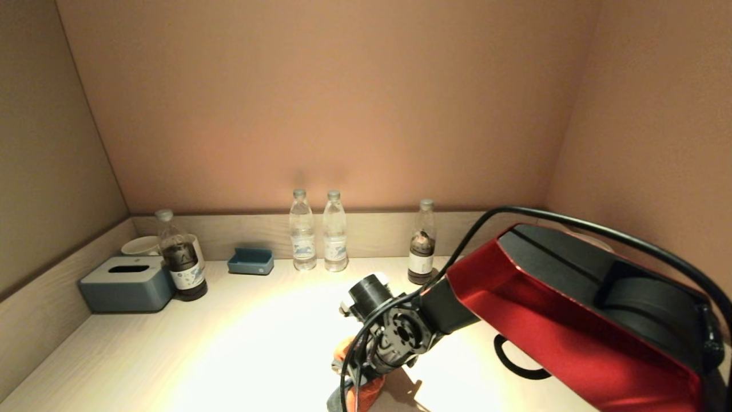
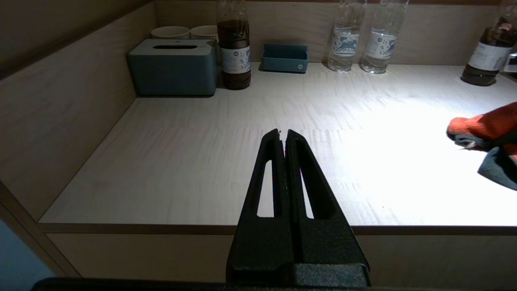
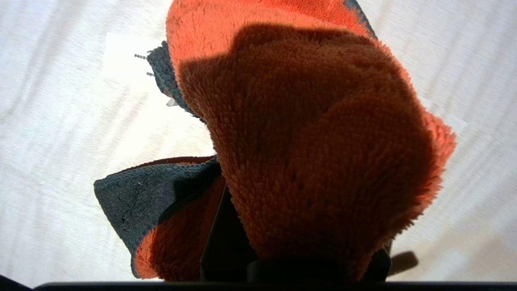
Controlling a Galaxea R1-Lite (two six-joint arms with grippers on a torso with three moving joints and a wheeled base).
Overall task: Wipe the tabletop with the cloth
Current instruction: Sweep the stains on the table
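Observation:
An orange cloth with a grey edge (image 3: 315,133) is bunched over my right gripper (image 1: 366,377), which is shut on it and holds it down on the pale wooden tabletop (image 1: 229,343) near the front middle. Only parts of both dark fingers show under the cloth. In the head view the cloth (image 1: 366,395) peeks out below the wrist. It also shows at the edge of the left wrist view (image 2: 484,125). My left gripper (image 2: 282,132) is shut and empty, parked over the table's front edge, left of the cloth.
Along the back wall stand a grey-blue tissue box (image 1: 127,283), white cups (image 1: 140,246), a dark bottle (image 1: 182,257), a small blue tray (image 1: 250,261), two clear water bottles (image 1: 302,232) and another dark bottle (image 1: 422,243). Walls close in both sides.

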